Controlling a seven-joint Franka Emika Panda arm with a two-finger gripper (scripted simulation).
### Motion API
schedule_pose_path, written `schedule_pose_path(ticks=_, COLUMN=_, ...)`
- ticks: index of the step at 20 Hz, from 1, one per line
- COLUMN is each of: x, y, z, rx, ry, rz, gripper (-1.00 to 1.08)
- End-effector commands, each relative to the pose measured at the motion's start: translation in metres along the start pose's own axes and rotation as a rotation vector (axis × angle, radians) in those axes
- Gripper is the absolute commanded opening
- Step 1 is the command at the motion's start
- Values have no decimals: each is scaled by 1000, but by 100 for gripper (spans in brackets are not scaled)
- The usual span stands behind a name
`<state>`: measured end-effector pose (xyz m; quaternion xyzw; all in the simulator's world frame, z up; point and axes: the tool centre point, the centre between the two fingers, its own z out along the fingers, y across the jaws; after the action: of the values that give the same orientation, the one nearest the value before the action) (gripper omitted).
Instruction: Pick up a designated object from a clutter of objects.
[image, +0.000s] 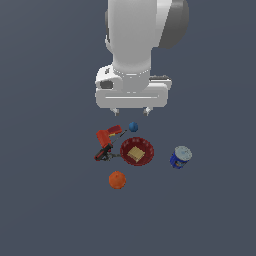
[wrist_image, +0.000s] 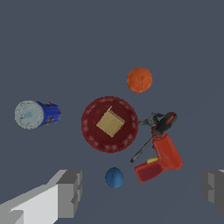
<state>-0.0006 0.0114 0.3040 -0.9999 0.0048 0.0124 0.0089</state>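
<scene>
The designated object, a small red-orange drill-like tool (image: 107, 135) (wrist_image: 160, 159) with a darker red nose and a bit of yellow, lies at the exterior view's left of the clutter. My gripper (image: 130, 111) (wrist_image: 142, 192) hangs open well above the objects, holding nothing, with its fingers (wrist_image: 70, 192) spread wide. The tool sits apart from both fingers in the wrist view. The clutter also holds a red bowl (image: 146, 155) (wrist_image: 92, 131) with a tan block (image: 135, 153) (wrist_image: 110, 122), and a slim black-and-red tool (image: 103, 153) (wrist_image: 162, 124) right beside the designated object.
A tiny blue ball (image: 133, 127) (wrist_image: 114, 177) lies by the bowl, nearest the gripper. An orange fruit (image: 117, 180) (wrist_image: 139, 80) sits on the far side of the bowl. A blue white-lidded can (image: 180, 157) (wrist_image: 36, 114) stands off at the exterior view's right.
</scene>
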Motion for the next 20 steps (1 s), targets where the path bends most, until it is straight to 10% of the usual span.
schedule_pose_path(ticks=1, x=0, y=0, z=0, rx=0, ry=0, rz=0, gripper=108)
schedule_pose_path(ticks=20, x=7, y=18, z=35, rx=-18, ry=-7, rz=-63, gripper=108)
